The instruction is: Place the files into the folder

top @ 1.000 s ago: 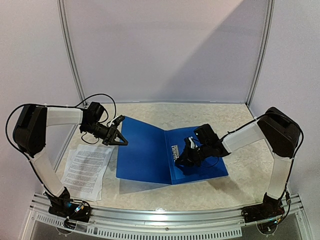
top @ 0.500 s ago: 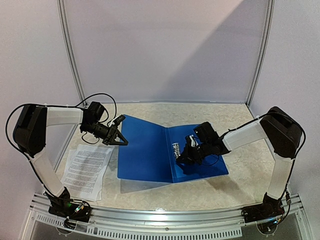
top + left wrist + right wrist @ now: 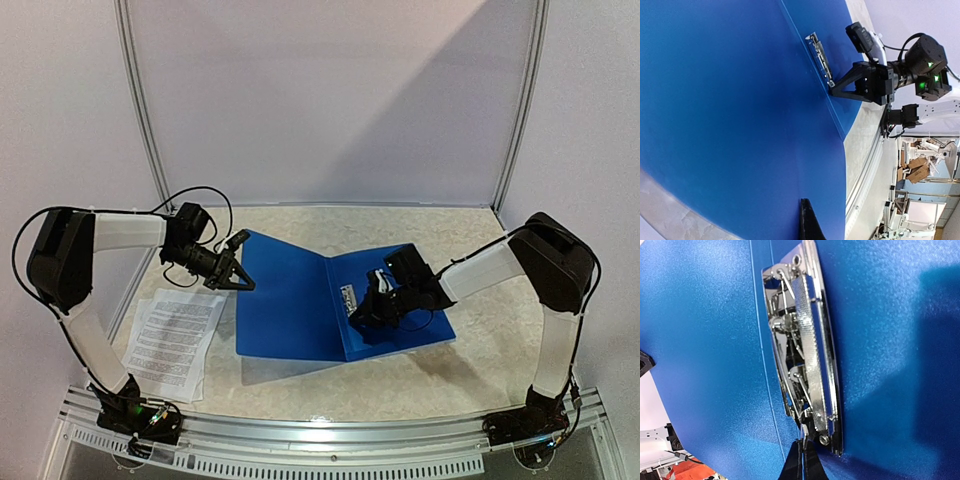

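Observation:
The blue folder point(image 3: 290, 300) lies open on the table with its left cover raised. My left gripper point(image 3: 243, 283) is shut on the far left edge of that cover; in the left wrist view only one finger point(image 3: 807, 220) shows over the blue cover point(image 3: 730, 100). My right gripper point(image 3: 362, 312) is at the metal clip point(image 3: 348, 297) by the spine. In the right wrist view its fingertips point(image 3: 801, 442) are shut on the thin lever at the near end of the clip point(image 3: 805, 350). The files point(image 3: 175, 338), printed white sheets, lie flat on the table left of the folder.
Metal frame posts point(image 3: 140, 110) and white walls enclose the table on three sides. An aluminium rail point(image 3: 330, 430) runs along the near edge. The left arm's cable point(image 3: 200, 195) loops behind its wrist.
My right gripper has shifted slightly left and farther back at the clip, and the folder's right half has moved a little with it. The left arm and the files have not moved.

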Robot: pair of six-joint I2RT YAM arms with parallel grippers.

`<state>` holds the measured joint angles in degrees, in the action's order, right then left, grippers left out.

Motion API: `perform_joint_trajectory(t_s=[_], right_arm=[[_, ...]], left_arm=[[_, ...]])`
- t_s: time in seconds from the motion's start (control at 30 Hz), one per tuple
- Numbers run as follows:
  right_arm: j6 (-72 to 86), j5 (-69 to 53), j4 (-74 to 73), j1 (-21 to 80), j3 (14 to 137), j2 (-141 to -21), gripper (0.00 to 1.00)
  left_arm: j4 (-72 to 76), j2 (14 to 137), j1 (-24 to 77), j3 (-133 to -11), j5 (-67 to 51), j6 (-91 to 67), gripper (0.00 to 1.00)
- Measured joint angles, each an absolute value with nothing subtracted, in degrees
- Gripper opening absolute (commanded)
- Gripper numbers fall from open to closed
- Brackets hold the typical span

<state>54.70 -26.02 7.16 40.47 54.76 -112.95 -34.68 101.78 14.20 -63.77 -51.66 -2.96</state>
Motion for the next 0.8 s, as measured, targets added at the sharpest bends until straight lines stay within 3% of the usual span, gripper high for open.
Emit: perform_joint_trajectory(t_s=[0.4, 0.8], right_arm=[[51.13, -23.70, -6.85, 40.40, 60.55, -107.79, 0.00], [52.29, -25.80, -8.27, 39.94, 61.14, -107.20, 0.00]], left_arm=[[-34.76, 101.78, 14.39, -64.79, -50.28, -1.37, 0.00], [-35.27, 101.78, 14.44, -64.90, -50.15, 0.03, 0.00]])
